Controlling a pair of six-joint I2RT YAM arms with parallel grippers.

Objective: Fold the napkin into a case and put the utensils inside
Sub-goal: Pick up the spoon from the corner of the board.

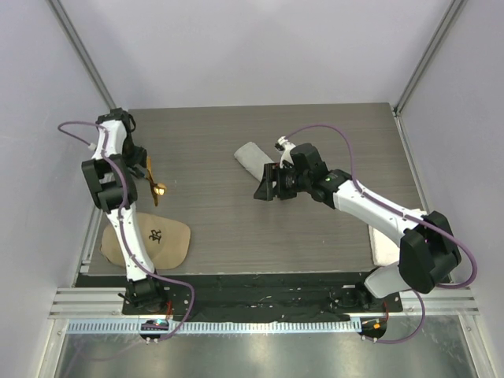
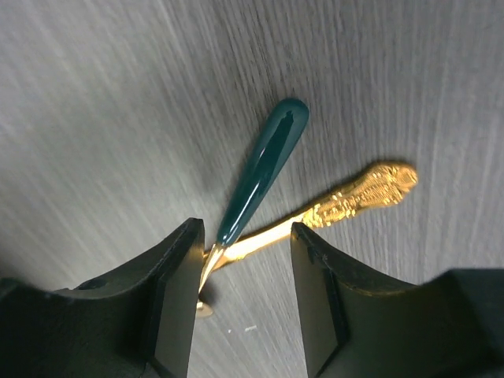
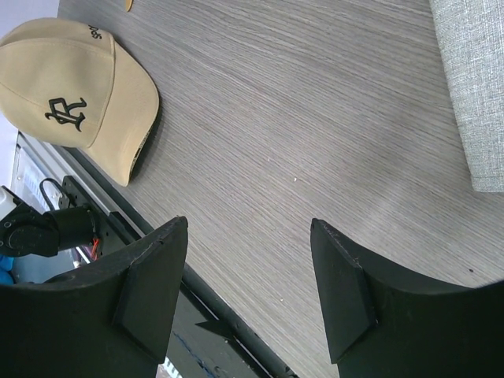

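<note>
The left gripper (image 2: 246, 244) hangs low over the table (image 1: 236, 228) at the left side, its fingers (image 2: 177, 291) standing apart with the necks of two utensils in the gap between them. They pinch nothing that I can see, though the left finger looks to be touching the point where the two pieces cross. From that crossing the teal-handled piece (image 2: 264, 169) runs up and away from the fingertips. The gold piece (image 2: 354, 197) fans off to the right, its ornate handle passing just past the right finger's tip. Only the teal-handled piece therefore lies roughly along the fingers' reach and across the closing line, which suits a pinch at its neck. The case (image 1: 252, 159), the grey cloth already folded to a narrow strip, lies well apart from them toward the middle of the table. Its long axis is diagonal in the overhead view, running from far left to near right. The right gripper (image 3: 248, 236) is much the nearer to it, just beside its near end, jaws spread wide over bare wood and holding nothing (the tan cap (image 3: 71, 94) sits near the left arm's base, out of the way). By my reading, the utensils must travel rightward to the pocket's mouth, and the left arm is the one placed to carry them.
</note>
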